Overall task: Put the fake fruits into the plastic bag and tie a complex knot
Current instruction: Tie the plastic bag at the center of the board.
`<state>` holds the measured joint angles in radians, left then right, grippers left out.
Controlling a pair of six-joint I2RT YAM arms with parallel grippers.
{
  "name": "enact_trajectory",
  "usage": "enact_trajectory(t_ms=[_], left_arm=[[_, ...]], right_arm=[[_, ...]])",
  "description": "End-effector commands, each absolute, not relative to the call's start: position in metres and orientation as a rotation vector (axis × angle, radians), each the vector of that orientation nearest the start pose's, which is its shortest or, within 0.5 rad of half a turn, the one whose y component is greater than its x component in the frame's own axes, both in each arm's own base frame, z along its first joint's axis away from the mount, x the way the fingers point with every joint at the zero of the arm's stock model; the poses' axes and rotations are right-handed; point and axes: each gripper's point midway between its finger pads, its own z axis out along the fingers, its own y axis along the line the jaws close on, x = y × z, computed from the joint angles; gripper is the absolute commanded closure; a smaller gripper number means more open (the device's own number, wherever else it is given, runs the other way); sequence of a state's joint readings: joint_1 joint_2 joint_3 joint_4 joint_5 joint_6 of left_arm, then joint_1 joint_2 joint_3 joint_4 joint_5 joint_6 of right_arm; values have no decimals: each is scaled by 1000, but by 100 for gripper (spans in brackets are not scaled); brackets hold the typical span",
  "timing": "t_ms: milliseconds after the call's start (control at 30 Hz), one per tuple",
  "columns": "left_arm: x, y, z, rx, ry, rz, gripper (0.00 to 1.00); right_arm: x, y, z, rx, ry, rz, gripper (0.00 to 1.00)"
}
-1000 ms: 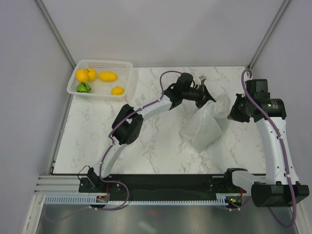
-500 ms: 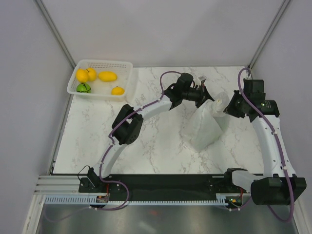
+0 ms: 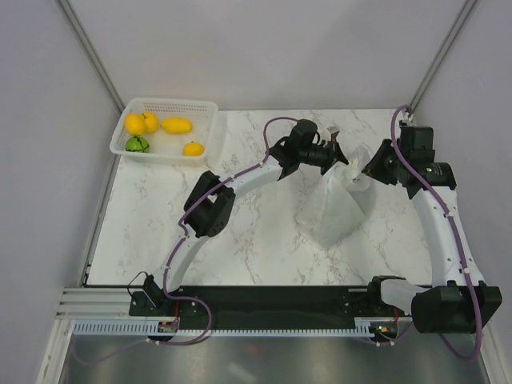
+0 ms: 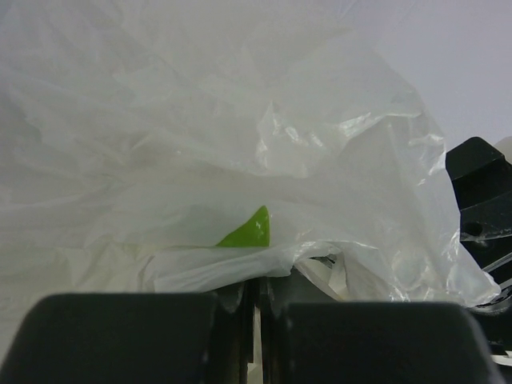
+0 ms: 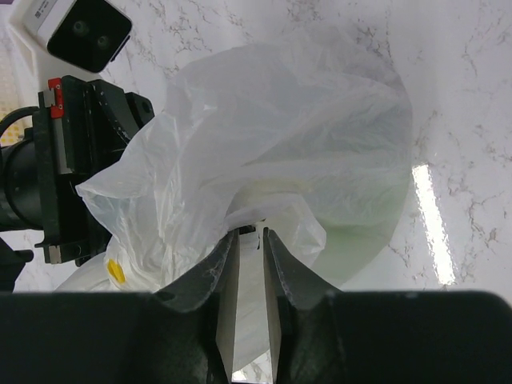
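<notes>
Pinching a fold of the plastic bag between jaws pressed fully together, the left gripper holds the bag's upper edge off the bench. Its wrist view shows thin white film bunched right at the fingertips, with one green leaf print just above them. The right gripper faces it from the other side of the same gathered top. Its jaws stand slightly apart with a lip of film at their tips, and I cannot tell whether that film is gripped or only resting there. The bag sits between the two grippers. In the top view its long axis runs from the held top at the far end down toward the near edge of the bench, and the body keeps a rounded, tent-like shape. The fake fruits, four yellow and one green, lie in the white perforated basket at the far left corner, well apart from the bag. My judgement is that loading has not begun. The coming move depends on spreading the bag's mouth between the two grippers. The fruits lie to the left of both, so the left arm is the nearer one to fetch them, but it would first have to give up its hold on the bag.
</notes>
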<state>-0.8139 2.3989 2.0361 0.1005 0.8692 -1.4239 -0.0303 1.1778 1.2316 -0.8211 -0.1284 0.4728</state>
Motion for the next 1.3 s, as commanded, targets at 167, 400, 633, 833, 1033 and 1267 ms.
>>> enact_trajectory(t_ms=[167,400,633,833,1033,1267], left_arm=[[300,-560,225,162,2475,-2143,98],[302,-559,225,163,2467,-2133,98],[304,-559,229,165,2450,-2127,98],[303,-560,231,169,2445,-2129,98],[304,-560,234,169,2436,-2131,98],[304,-561,236,165,2430,-2133,98]], right_arm=[[313,47,240,522,2259,498,68],[308,50,240,553,2263,522,58],[309,52,237,596,2258,551,54],[313,53,235,655,2217,578,59],[316,53,233,713,2180,598,62],[315,54,227,744,2174,614,59]])
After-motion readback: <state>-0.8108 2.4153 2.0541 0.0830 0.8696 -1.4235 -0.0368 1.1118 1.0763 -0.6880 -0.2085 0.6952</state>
